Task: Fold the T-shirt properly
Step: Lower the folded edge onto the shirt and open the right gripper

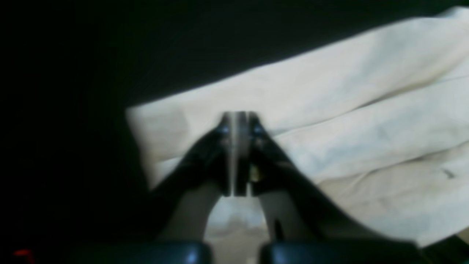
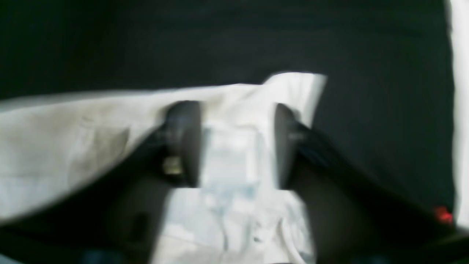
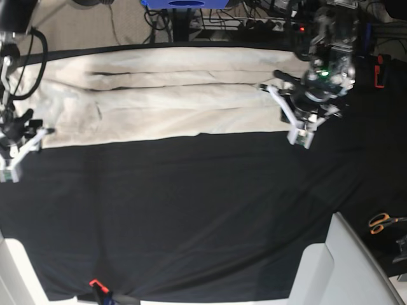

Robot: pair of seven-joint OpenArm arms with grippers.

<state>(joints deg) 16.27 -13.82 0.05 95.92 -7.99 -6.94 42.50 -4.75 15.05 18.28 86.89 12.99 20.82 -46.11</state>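
The cream T-shirt lies folded into a long strip across the back of the black table cover. My left gripper is at the strip's right end. In the left wrist view it is shut over the cloth near a corner, with a pale strip between the jaws and a crease running from the tips. My right gripper is at the strip's left end. In the blurred right wrist view it is open, with its fingers on either side of the shirt's corner.
Orange-handled scissors lie at the right edge. A white panel stands at the front right. A small red clip sits at the cover's front edge. Cables and a blue stand are behind the table.
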